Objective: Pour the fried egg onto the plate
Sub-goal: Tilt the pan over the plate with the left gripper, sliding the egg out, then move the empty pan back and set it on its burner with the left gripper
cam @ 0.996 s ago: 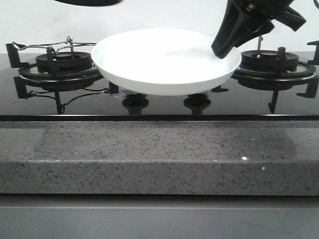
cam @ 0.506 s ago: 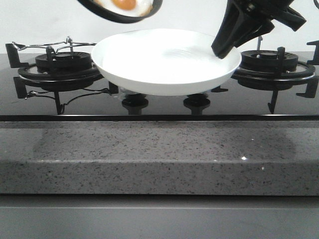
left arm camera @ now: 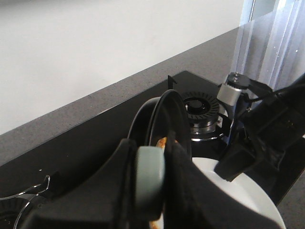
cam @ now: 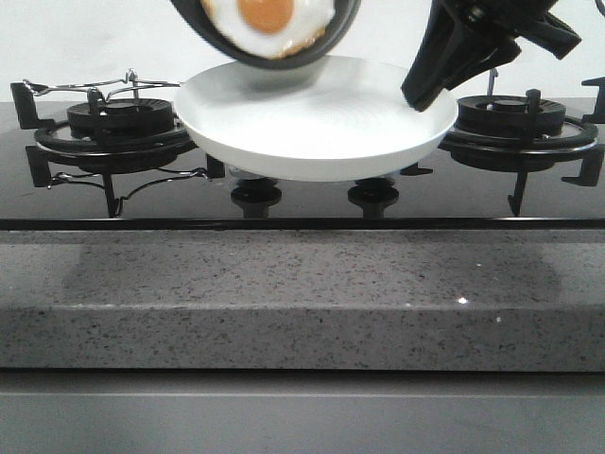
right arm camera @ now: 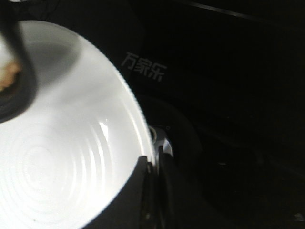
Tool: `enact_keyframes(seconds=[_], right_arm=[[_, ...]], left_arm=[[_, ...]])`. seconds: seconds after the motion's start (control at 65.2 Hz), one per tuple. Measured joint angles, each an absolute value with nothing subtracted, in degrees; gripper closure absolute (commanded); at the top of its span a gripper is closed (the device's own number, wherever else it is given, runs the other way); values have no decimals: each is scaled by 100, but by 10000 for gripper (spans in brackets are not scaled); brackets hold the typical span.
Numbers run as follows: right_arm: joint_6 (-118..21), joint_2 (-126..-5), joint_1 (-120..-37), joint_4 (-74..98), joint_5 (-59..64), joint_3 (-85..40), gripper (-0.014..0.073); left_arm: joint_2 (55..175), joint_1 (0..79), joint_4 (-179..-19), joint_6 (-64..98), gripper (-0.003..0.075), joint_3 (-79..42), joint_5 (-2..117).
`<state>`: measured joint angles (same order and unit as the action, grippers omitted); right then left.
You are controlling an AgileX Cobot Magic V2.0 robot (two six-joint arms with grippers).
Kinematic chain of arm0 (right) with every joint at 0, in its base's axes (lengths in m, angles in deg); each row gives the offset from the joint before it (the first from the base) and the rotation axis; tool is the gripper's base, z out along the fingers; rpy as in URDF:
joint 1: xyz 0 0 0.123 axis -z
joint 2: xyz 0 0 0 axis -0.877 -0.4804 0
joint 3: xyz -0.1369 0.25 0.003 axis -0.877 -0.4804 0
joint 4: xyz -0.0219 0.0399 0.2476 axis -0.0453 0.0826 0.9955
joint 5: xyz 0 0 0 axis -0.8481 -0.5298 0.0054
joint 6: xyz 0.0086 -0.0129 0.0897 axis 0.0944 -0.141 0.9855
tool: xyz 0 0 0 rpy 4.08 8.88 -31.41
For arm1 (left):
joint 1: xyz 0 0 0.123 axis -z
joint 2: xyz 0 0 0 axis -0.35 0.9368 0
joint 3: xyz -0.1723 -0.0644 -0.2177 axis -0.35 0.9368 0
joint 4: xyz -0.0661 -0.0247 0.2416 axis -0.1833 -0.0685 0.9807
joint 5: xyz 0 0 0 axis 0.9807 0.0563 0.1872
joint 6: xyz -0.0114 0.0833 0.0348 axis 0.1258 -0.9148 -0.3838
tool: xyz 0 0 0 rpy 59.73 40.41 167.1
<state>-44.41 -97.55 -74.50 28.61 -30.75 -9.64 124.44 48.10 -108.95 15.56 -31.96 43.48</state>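
Black pan (cam: 269,43) tilted, fried egg (cam: 269,24) best visible from front

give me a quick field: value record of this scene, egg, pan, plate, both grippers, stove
egg: fried egg lying in the pan, not yet on the plate
pan: black frying pan tilted toward the camera, above the plate's back left part
plate: white plate held above the stove between the two burners, nothing on it
left gripper: left gripper shut on the pan's grey handle
right gripper: right gripper shut on the plate's right rim
stove: black glass stove with a burner on each side
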Motion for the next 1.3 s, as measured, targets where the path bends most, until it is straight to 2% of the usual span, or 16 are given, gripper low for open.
enact_keyframes(seconds=[0.337, 0.782, 1.073, 1.303], right_arm=[[-4441, -9755, -7450, 2861, -3075, -964, 654], [-4441, -9755, -7450, 2847, -3098, -985, 654], [-4445, -9755, -7450, 2847, -3098, -985, 654], [-4445, -9755, -7450, 2847, -3098, -985, 654]], left_arm=[[12339, 5832, -9738, 1556, 740, -2482, 5580], [12318, 5870, -9594, 1556, 739, -2471, 5913], [12318, 4729, -11573, 1674, 738, -2471, 6035], [12487, 3486, -12859, 1581, 738, -2471, 5380]])
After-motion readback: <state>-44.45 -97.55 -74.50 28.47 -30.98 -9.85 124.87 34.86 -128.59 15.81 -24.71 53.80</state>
